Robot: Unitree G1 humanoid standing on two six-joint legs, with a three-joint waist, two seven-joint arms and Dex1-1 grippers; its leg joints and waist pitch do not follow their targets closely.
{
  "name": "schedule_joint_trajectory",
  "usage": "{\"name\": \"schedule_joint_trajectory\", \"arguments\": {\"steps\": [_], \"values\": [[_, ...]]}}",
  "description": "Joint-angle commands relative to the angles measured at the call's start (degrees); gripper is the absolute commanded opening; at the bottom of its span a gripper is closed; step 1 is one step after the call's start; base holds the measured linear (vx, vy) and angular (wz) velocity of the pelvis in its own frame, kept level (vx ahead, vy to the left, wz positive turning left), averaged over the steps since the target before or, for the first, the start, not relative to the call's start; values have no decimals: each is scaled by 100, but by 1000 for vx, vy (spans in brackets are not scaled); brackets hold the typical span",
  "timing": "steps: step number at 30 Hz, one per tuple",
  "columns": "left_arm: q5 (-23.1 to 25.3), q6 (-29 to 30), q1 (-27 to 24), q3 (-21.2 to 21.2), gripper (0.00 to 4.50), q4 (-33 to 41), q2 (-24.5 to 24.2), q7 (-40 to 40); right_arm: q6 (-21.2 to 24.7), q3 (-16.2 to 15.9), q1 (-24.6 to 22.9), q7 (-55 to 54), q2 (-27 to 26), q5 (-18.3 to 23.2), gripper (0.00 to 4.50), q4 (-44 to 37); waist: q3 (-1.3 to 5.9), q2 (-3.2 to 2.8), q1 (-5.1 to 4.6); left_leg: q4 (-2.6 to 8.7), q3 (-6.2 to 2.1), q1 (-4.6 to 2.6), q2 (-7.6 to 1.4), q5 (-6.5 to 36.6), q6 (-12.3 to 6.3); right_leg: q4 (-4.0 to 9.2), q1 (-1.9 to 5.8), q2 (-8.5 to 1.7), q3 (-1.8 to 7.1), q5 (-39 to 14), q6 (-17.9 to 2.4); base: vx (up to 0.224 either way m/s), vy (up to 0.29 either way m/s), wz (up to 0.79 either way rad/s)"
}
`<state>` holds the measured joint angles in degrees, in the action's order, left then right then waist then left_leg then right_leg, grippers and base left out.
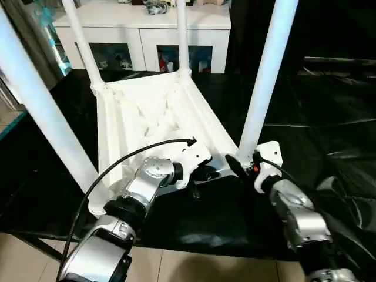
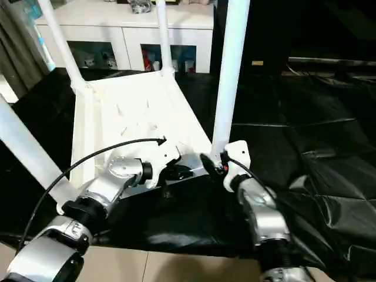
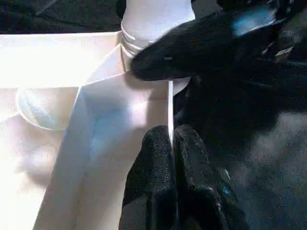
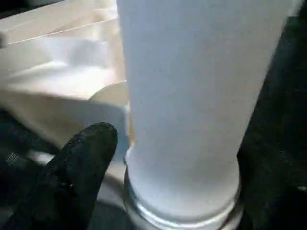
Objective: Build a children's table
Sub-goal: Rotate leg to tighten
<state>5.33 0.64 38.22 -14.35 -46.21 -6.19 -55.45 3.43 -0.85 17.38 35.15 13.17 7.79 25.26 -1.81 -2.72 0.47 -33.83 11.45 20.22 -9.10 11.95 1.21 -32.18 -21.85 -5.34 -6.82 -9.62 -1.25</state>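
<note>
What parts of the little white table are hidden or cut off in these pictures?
- Tops of all four legs, like the near right leg: cut off by the top or left edge of both eye views.
- Front left corner socket: partly behind the left arm, left eye view.
- Tabletop's face: turned down onto the black sheet.
- Rim under the left hand: covered by its fingers, left wrist view.

Small table lies upside down on desk, four legs sticking up, one at each corner. Near right leg stands in corner socket closest to robot's right arm. Near left leg stands at left corner. Cabinet behind desk, past far legs. Left gripper at table's near edge, jaws pinched on thin rim. Right gripper just beside bottom of near right leg.
</note>
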Motion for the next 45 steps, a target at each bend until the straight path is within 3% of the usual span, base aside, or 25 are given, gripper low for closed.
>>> {"name": "schedule_joint_trajectory", "arguments": {"steps": [1,5,9,10,11,13,14,16,18,24,28,31,32,34,37,38,39,40,41,43,44,45], "values": [[-291,-290,-96,-38,0,139,-87,-602,118,-483,-91,1034,239,195,388,-325,251,170,50,432,-243,14,-442,1445,-587,478,209,-506,375,-2267,-855,0,0,0],[-385,-448,-166,-194,0,287,-496,-1555,239,-728,-170,2122,834,309,388,-584,287,135,154,393,-207,59,-490,949,-801,345,236,-490,373,-1514,-1102,0,0,0],[-368,-531,-161,-269,0,268,-667,-1961,298,-773,-142,2553,1027,401,388,-624,323,170,254,357,-192,39,-520,579,-891,227,226,-490,371,-815,-1323,0,0,0],[-393,-516,-160,-293,0,282,-735,-2148,310,-776,-109,2706,1099,436,388,-615,342,151,285,332,-192,57,-520,439,-934,173,230,-491,375,-621,-1372,0,0,0],[-456,-509,-142,-316,0,287,-817,-2384,364,-774,-9,2949,1213,508,388,-569,343,174,310,311,-183,79,-514,348,-981,147,219,-499,383,-475,-1396,0,0,0],[-473,-515,-133,-318,0,283,-832,-2428,388,-774,28,3016,1243,529,388,-551,316,160,347,321,-173,59,-518,506,-933,182,197,-502,379,-692,-1399,0,0,0],[-477,-529,-108,-317,0,260,-850,-2515,409,-794,101,3130,1296,537,388,-505,299,170,359,338,-172,44,-521,685,-789,208,191,-497,380,-959,-1376,0,0,0],[-480,-540,-102,-318,0,252,-855,-2548,417,-809,121,3178,1313,532,388,-491,291,172,368,349,-174,40,-526,765,-702,228,192,-504,385,-1092,-1339,0,0,0],[-485,-558,-87,-318,0,234,-855,-2583,432,-828,160,3251,1326,531,356,-460,288,179,389,360,-180,32,-528,852,-590,238,199,-506,391,-1228,-1279,0,0,0],[-488,-596,-60,-298,0,202,-828,-2554,511,-886,117,3348,1289,583,312,-499,307,190,442,337,-175,38,-520,616,-653,192,209,-509,394,-897,-1322,0,0,0],[-443,-616,-30,-233,0,137,-776,-2260,512,-872,-15,3122,1162,518,282,-480,302,178,457,335,-175,40,-513,652,-634,216,209,-510,388,-1017,-1278,0,0,0],[-351,-548,63,-88,0,-40,-591,-1525,430,-734,6,2134,868,192,272,-137,267,162,416,370,-182,28,-512,915,-472,274,173,-502,385,-1417,-1192,0,0,0],[-329,-524,102,-30,0,-109,-512,-1259,393,-685,30,1745,763,65,267,12,266,163,392,384,-199,-1,-495,1119,-311,331,173,-518,382,-1778,-1091,0,0,0],[-297,-409,143,52,0,-187,-277,-724,427,-515,42,838,454,-83,267,270,240,175,334,413,-227,9,-478,1296,-182,388,192,-520,362,-2199,-960,0,0,0],[-195,-267,185,81,0,-300,80,15,663,-244,68,-294,-14,-110,266,450,170,166,207,427,-242,-82,-450,1820,-53,530,117,-496,328,-3089,-706,0,0,0],[-161,-225,212,89,0,-351,198,260,732,-172,90,-597,-151,-110,266,497,144,153,156,413,-259,-124,-411,2100,-18,612,99,-498,287,-3587,-521,0,0,0],[-140,-208,233,94,0,-388,291,438,768,-121,101,-800,-259,-106,266,517,148,161,128,399,-269,-139,-403,2174,-7,630,93,-504,280,-3737,-448,0,0,0],[-134,-183,249,101,0,-415,394,596,819,-87,112,-991,-370,-108,266,533,168,160,100,400,-295,-144,-401,2184,2,643,105,-508,268,-3780,-374,0,0,0],[-134,-168,258,105,0,-427,432,651,832,-80,120,-1055,-407,-114,266,543,185,105,77,433,-321,-94,-423,2126,-24,620,145,-511,273,-3581,-380,0,0,0],[-115,-172,296,79,0,-496,675,878,711,-168,188,-1251,-653,-231,266,592,207,125,46,472,-320,-46,-445,2013,-77,587,176,-497,286,-3160,-449,0,0,0],[-101,-190,293,55,0,-499,706,859,578,-230,213,-1188,-682,-276,266,585,220,96,58,471,-310,-47,-440,1910,-140,567,175,-507,310,-2928,-533,0,0,0],[-74,-200,275,41,0,-479,706,837,470,-275,223,-1128,-688,-285,301,555,214,114,50,467,-292,-46,-436,1910,-179,573,158,-501,322,-2877,-571,0,0,0]]}}
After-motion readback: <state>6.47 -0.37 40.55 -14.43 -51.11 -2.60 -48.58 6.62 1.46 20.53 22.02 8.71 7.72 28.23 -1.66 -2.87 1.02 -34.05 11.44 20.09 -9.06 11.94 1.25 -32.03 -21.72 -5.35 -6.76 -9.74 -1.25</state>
